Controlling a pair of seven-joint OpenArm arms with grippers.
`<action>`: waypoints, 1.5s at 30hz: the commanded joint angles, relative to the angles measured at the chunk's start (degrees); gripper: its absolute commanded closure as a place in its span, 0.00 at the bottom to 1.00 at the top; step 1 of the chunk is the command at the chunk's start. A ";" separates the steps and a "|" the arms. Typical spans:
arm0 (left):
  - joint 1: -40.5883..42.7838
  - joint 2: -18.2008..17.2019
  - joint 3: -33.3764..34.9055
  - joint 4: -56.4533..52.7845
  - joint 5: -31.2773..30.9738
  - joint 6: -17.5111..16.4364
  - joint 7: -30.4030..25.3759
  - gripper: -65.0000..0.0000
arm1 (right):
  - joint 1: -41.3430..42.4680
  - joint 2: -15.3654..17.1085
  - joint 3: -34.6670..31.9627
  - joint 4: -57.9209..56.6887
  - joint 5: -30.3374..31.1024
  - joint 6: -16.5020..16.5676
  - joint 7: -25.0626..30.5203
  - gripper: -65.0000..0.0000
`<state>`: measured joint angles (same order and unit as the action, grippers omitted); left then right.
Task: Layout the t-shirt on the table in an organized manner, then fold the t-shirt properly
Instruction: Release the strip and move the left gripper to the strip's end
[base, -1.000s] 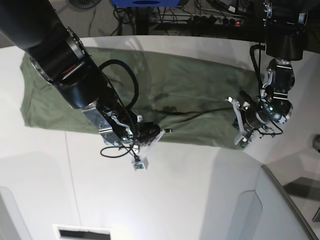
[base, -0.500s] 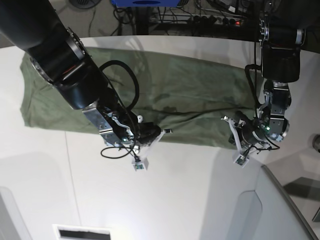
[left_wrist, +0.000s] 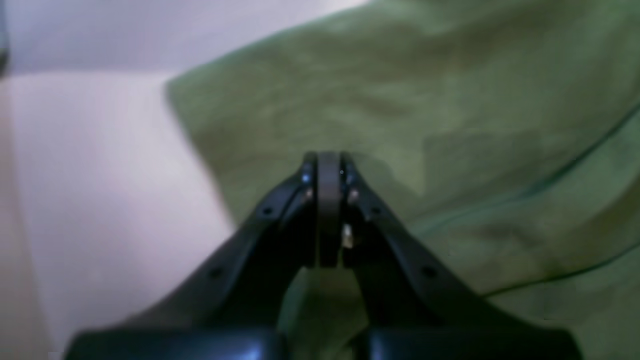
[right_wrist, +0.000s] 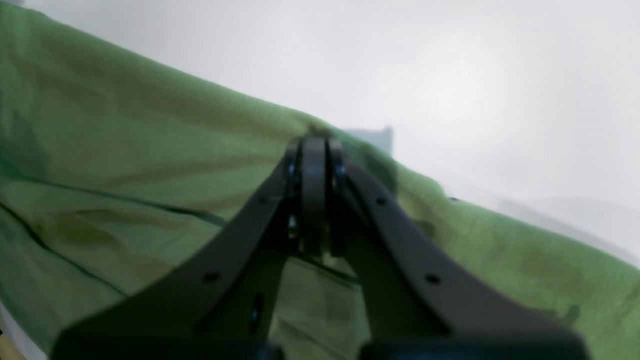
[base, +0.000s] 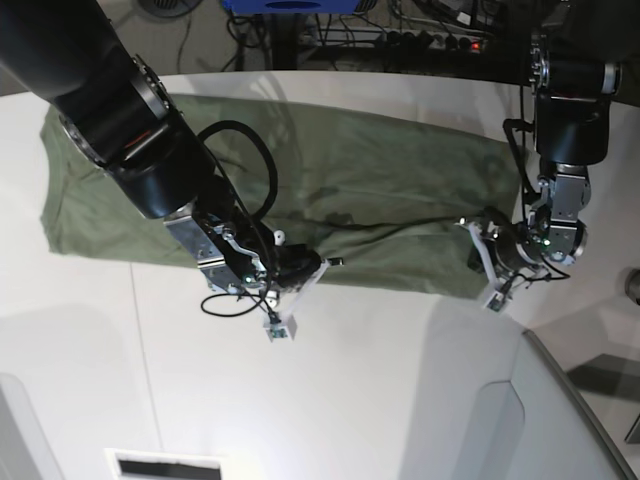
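The olive-green t-shirt (base: 380, 170) lies spread across the far half of the white table (base: 330, 400), with a dark crease running along its near side. My right gripper (base: 326, 264) is at the shirt's near edge. In the right wrist view this gripper (right_wrist: 315, 142) is shut on the t-shirt's (right_wrist: 150, 165) hem, which rises to a ridge at the tips. My left gripper (base: 472, 238) is over the shirt's near right corner. In the left wrist view it (left_wrist: 327, 159) is shut, above the t-shirt (left_wrist: 450, 100), and no cloth shows between its fingers.
A grey translucent panel (base: 560, 420) covers the table's front right. A white slotted piece (base: 165, 465) sits at the front edge. Cables and a power strip (base: 440, 40) lie beyond the table's curved far edge. The bulky right arm (base: 130, 120) hides part of the shirt's left side.
The left gripper dipped toward the front left half a second ago and has come back right over the shirt's corner. The right arm and the shirt have not visibly moved.
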<state>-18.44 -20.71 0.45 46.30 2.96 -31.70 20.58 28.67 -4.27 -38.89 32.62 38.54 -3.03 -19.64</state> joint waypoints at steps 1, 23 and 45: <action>-1.30 -1.05 -0.23 -0.19 -0.46 1.15 -1.02 1.00 | 0.48 0.27 -0.09 0.04 -0.87 -1.06 -2.30 0.98; -0.95 -3.51 -1.02 -4.68 -0.90 2.91 -3.48 1.00 | -1.28 1.59 -0.18 8.57 -1.05 3.95 -2.38 0.98; 9.78 -4.21 -14.47 11.32 -0.54 5.90 -2.86 1.00 | -22.29 15.31 23.38 40.48 -0.79 -6.86 -2.38 0.98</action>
<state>-7.57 -23.49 -13.56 56.84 2.81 -26.26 18.83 4.82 10.52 -15.79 72.14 37.71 -10.07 -23.57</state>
